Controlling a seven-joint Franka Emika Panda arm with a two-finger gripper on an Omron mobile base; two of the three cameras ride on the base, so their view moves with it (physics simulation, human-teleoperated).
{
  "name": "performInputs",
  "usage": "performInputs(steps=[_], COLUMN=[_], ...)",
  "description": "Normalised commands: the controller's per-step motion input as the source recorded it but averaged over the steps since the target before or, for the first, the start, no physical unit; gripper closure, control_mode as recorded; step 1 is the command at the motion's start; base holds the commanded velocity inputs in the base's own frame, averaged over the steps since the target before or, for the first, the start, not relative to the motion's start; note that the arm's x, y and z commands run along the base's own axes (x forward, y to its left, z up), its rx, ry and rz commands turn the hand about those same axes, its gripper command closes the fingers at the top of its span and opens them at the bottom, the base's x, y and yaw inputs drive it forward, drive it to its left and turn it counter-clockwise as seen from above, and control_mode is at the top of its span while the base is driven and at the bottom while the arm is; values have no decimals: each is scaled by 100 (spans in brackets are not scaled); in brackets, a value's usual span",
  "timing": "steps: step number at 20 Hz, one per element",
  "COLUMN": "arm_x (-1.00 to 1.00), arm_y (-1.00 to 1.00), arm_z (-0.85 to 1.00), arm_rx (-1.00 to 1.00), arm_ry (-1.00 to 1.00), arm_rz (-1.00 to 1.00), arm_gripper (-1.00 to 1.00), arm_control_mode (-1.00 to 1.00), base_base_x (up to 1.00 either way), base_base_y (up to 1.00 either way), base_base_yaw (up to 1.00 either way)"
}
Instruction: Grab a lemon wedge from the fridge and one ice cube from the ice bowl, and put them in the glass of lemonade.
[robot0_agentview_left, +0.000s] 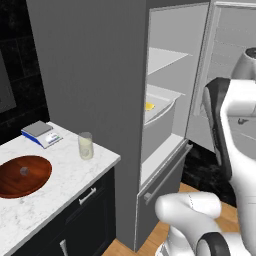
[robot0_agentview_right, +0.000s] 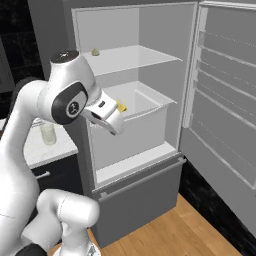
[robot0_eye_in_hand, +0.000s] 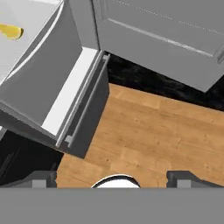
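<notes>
The fridge (robot0_agentview_right: 135, 100) stands with its door (robot0_agentview_right: 225, 100) swung wide, and inside it the white drawer-like bin (robot0_agentview_right: 145, 107) on the middle level carries the lemon wedge (robot0_agentview_right: 121, 107), seen as a small yellow piece near the bin's front, left of the middle. The coming reach is judged to turn on this: in the right base view the wedge lies just beyond the end of the arm, further into the fridge, while the hand is pitched downward, so that in the hand view the wedge (robot0_eye_in_hand: 9, 31) sits at the far upper left corner and the wooden floor (robot0_eye_in_hand: 153, 131) takes the middle. The wedge's long axis cannot be told. The arm is seen bent at the elbow, forearm angled down toward the fridge opening. The gripper (robot0_eye_in_hand: 111, 178) is held with its jaws wide apart and nothing between them. The glass of lemonade (robot0_agentview_left: 85, 145) and the ice bowl (robot0_agentview_left: 22, 175) are left on the marble worktop (robot0_agentview_left: 65, 185) beside the fridge.
</notes>
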Motion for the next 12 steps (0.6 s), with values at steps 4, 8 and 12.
performInputs(steps=[4,8,12], arm_x=[-71,-34,-11], arm_y=[45,45,17], arm_z=[0,4,0], arm_rx=[5,0,-1], arm_ry=[-4,0,0], arm_rz=[30,10,0], arm_gripper=[-100,-100,-100], arm_control_mode=[-100,-100,-100], base_base_x=[0,0,0], base_base_y=[0,0,0], base_base_yaw=[0,0,0])
